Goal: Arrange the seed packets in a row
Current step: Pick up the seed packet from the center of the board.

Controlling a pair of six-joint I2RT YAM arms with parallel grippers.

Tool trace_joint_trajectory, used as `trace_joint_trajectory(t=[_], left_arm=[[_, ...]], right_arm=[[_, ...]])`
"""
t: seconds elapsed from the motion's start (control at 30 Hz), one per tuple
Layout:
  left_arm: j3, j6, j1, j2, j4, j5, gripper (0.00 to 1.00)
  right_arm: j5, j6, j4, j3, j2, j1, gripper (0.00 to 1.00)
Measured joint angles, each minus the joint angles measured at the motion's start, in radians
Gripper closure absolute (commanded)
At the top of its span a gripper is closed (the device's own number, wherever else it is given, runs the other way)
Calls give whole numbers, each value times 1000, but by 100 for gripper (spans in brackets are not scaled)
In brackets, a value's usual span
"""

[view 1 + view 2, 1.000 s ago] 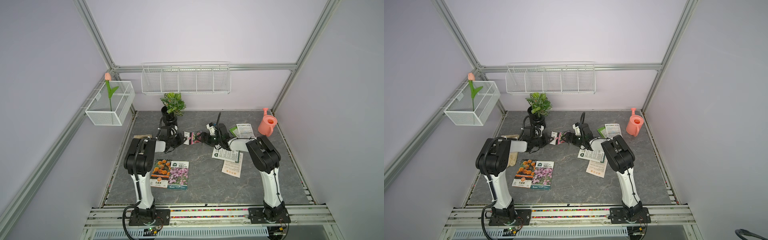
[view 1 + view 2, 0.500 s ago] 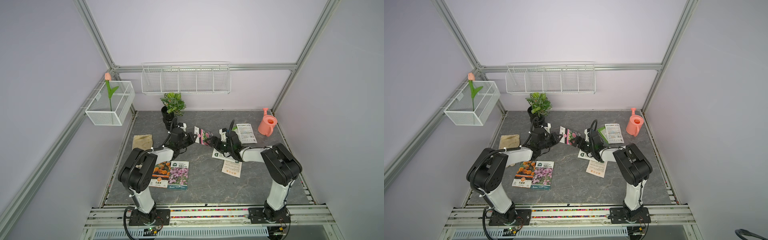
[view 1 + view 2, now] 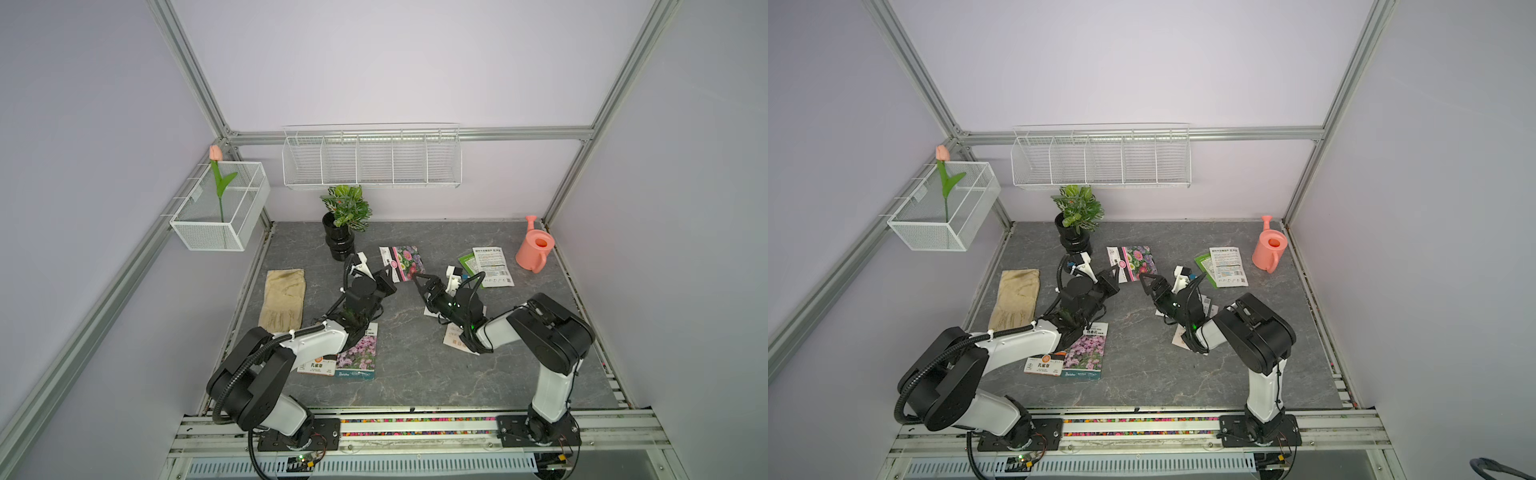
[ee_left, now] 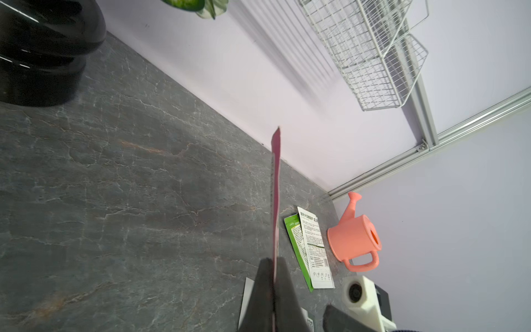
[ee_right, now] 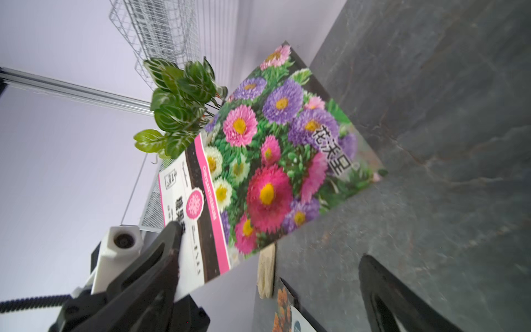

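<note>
Here, left claw (image 3: 387,276) extended forward, clenched on mixed-flower packet (image 3: 406,261), seemingly lifted, right claw (image 3: 420,287) low, gaping beside it.

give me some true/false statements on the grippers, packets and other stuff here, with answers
1. The left gripper is shut on the flower packet. True.
2. The right gripper holds a packet. False: its jaws stand open and empty, close beside the flower packet.
3. The watering can lies tipped over. False: it stands upright near the back right corner.
4. The white packet overlaps the green packet. True.
5. The glove lies flat at the table's left side. True.
</note>
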Motion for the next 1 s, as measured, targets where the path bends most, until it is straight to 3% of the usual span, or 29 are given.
trace_joint_trajectory(t=[0.1, 0.2, 0.33, 0.5, 0.6, 0.63, 0.73, 0.77, 0.87, 1.0], left_arm=[[-10, 0, -10, -17, 22, -41, 100], [-19, 0, -15, -24, 40, -64, 100], [-30, 4, -28, -27, 58, -89, 100], [-39, 9, -31, -27, 80, -100, 100], [-47, 11, -33, -28, 87, -102, 100], [-48, 11, -33, -29, 87, -103, 93], [-50, 23, -33, -50, 61, -106, 25], [-50, 27, -34, -68, 34, -113, 12], [-45, 42, -34, -161, -120, -170, 4], [-26, 79, -13, -325, -365, -251, 1]], right_arm=[[12, 37, 35, 53, 35, 12, 4], [15, 60, 53, 90, 40, 26, 16], [15, 86, 70, 139, 41, 33, 41], [15, 103, 84, 180, 57, 41, 89], [18, 103, 85, 182, 62, 48, 93], [16, 101, 84, 182, 63, 48, 93], [-2, 95, 84, 183, 64, 46, 93], [-26, 90, 79, 186, 64, 41, 93], [-164, 60, -3, 220, 64, 5, 93], [-395, -45, -225, 267, 48, -80, 93]])
